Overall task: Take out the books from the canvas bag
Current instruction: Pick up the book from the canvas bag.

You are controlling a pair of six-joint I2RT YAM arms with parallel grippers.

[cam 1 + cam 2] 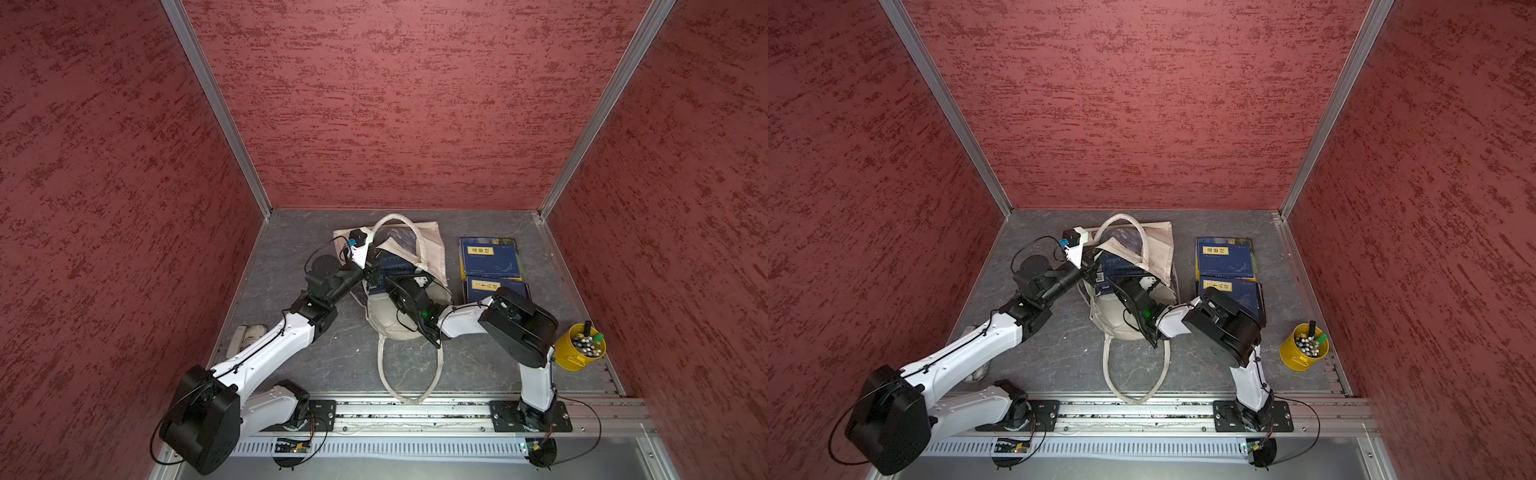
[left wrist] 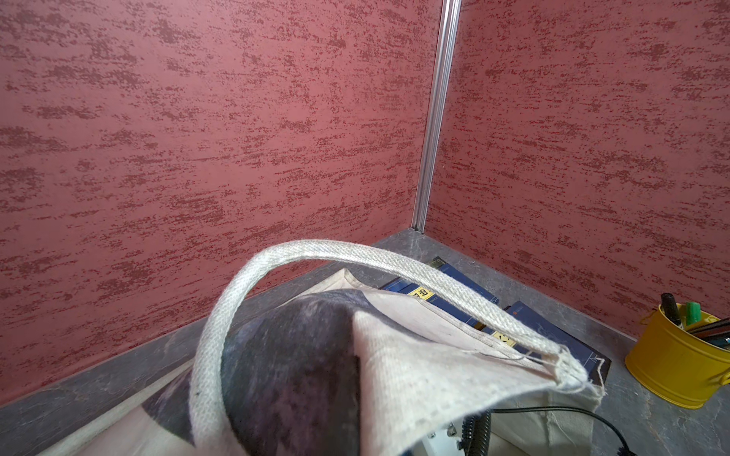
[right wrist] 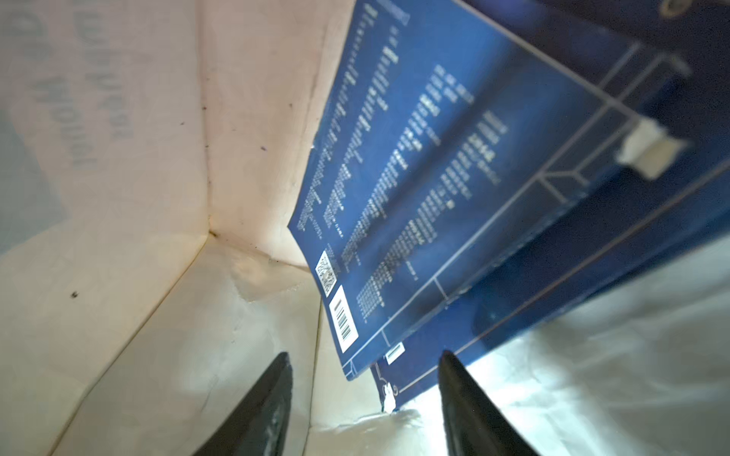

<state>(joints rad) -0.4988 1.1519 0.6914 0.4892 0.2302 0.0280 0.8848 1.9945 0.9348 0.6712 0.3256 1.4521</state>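
The right gripper point(image 3: 365, 352) is shown spread open inside the canvas bag point(image 1: 388, 322) before navy books point(image 3: 454, 177) yet to be removed, the bag's rim being held up by the clenched left gripper point(image 1: 374, 272), while two books point(image 1: 490, 257) are already laid on the table point(image 1: 478, 357) beyond.

There are two books point(image 1: 490, 257) outside and at least two inside; one bag point(image 1: 384, 322); one bucket point(image 1: 569, 357). Two arms point(image 1: 270, 345) show.

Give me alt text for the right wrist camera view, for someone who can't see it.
Inside the cream canvas bag, the right gripper stands open, facing stacked dark blue books, the top one showing a barcode.
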